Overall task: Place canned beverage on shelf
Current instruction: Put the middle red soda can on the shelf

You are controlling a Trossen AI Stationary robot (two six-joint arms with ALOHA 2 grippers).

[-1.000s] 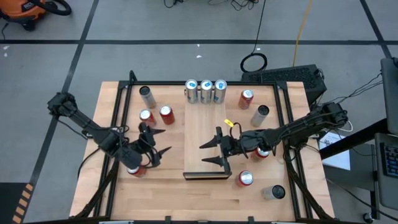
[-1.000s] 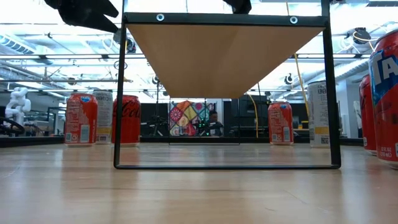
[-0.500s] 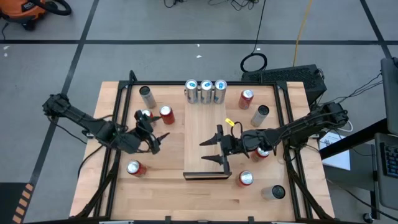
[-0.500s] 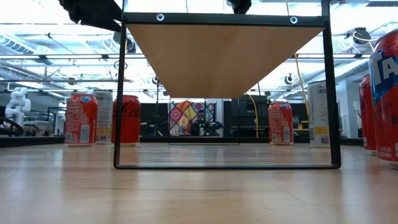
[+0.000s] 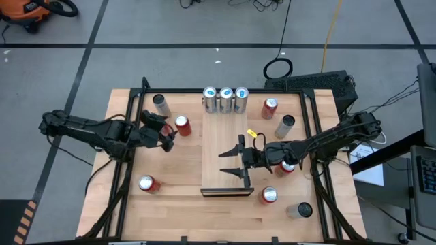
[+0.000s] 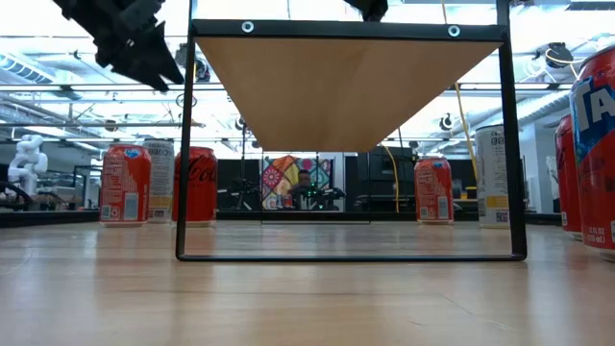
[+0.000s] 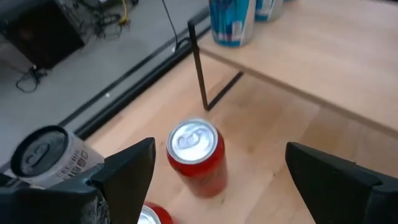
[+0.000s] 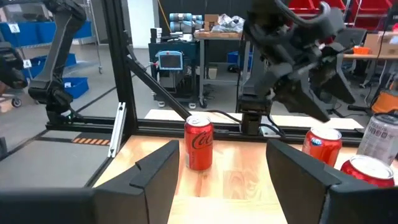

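Note:
The shelf (image 5: 225, 146) is a long pale wood panel on a black frame, bearing three blue-and-silver cans (image 5: 225, 99) at its far end. My left gripper (image 5: 169, 138) hovers open left of the shelf, above two red cans; in the left wrist view one red can (image 7: 196, 155) stands upright on the table between and beyond the fingers (image 7: 219, 152). My right gripper (image 5: 230, 163) is open above the shelf's middle, pointing level toward the table's left, with nothing between its fingers (image 8: 221, 158). It faces a red cola can (image 8: 198, 143).
Loose cans stand around the table: a grey one (image 5: 161, 105) far left, a red one (image 5: 145, 182) near left, red (image 5: 270, 107) and grey (image 5: 286, 126) at the far right, red (image 5: 269, 195) and dark (image 5: 300, 209) at the near right. Black frame rails (image 5: 128, 146) flank the tabletop.
My left gripper has moved from above the near-left red can toward the table's far edge, to the two red cans beside the shelf, turning as it went and staying open. That near-left can stays standing where it was.

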